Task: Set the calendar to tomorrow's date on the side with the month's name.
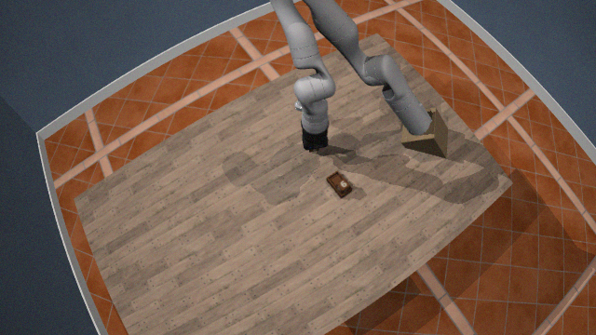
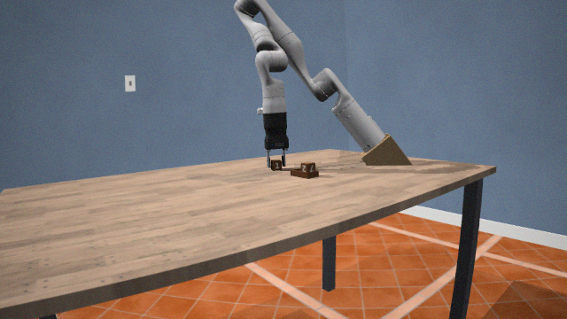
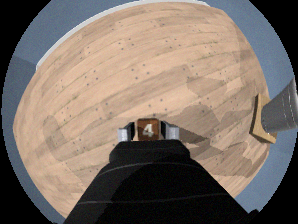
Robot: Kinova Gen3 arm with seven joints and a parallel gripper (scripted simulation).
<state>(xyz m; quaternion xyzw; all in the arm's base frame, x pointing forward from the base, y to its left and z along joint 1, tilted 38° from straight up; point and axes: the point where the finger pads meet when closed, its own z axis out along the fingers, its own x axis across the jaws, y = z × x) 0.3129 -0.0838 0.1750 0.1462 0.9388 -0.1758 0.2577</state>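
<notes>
A small dark brown tray (image 1: 336, 180) lies flat on the wooden table, seen also in the side view (image 2: 305, 173). One brown cube (image 1: 344, 184) stands in it with a white 6 on top; its side digit in the side view (image 2: 307, 167) is too small to read surely. The second cube (image 2: 275, 165) stands on the table to the left of the tray and shows a 1 on its side. In the wrist view this cube (image 3: 148, 128) shows a 4 on top. My gripper (image 2: 275, 163) is open, pointing straight down, with one finger on each side of this cube. In the overhead view the gripper (image 1: 315, 143) hides the cube.
The arm's tan wedge base (image 1: 426, 135) stands on the table behind and to the right of the tray, and also shows in the side view (image 2: 386, 152). The arm's lower link slants over the table towards it.
</notes>
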